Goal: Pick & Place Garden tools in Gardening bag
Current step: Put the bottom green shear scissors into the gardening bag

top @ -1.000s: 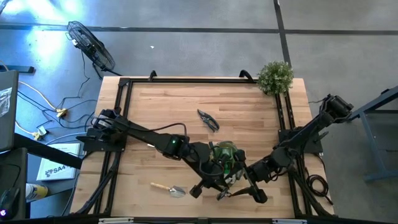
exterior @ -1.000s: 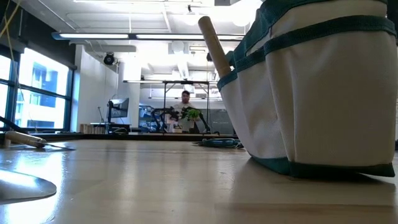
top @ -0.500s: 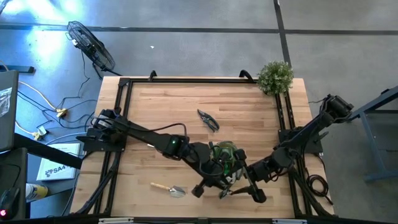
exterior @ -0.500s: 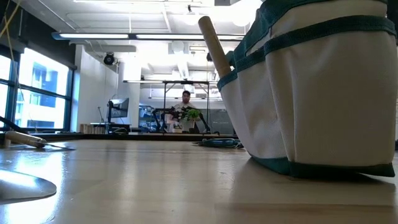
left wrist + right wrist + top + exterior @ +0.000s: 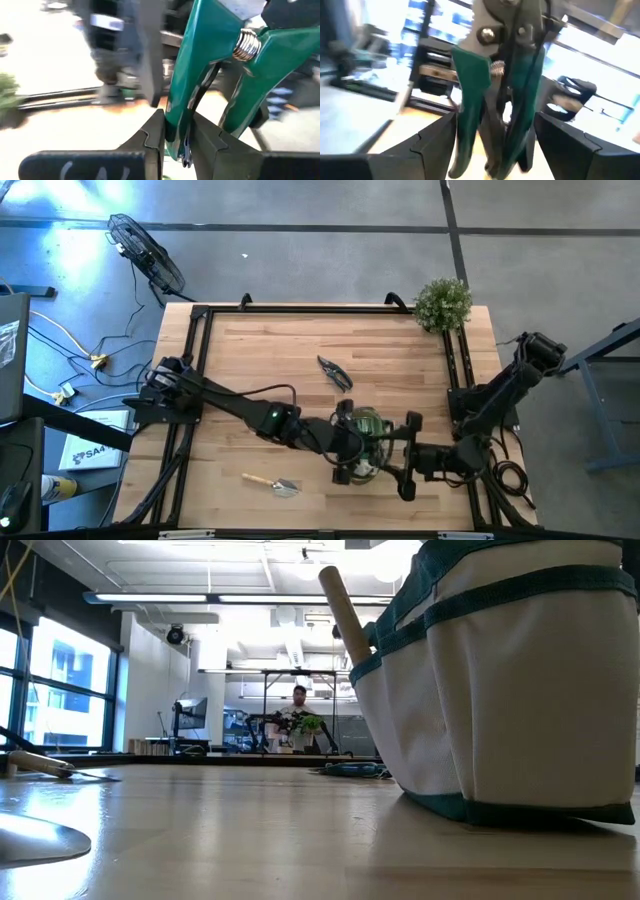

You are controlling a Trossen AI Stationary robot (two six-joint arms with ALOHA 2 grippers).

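My left gripper is shut on green-handled pruning shears right above the gardening bag. My right gripper is open to the right of them; in the right wrist view its fingers stand on either side of the shears without touching. The bag fills the right of the low view, standing on its base, with a wooden handle sticking up from a pocket. Dark-handled shears and a wooden-handled trowel lie flat on the table. My left gripper pinches one green handle of the shears between its two fingers, near the handle's free end. The shears reach forward past the fingers, with the spring and the second handle free beside the held one.
A bushy green plant stands at the table's far right corner. The table's far and left parts are bare wood. A person shows far back in the room beyond the table.
My right gripper has moved a little toward the table's far side and turned, its fingers now spread across. My left gripper has gone toward the far side with the shears, closer to the bag.
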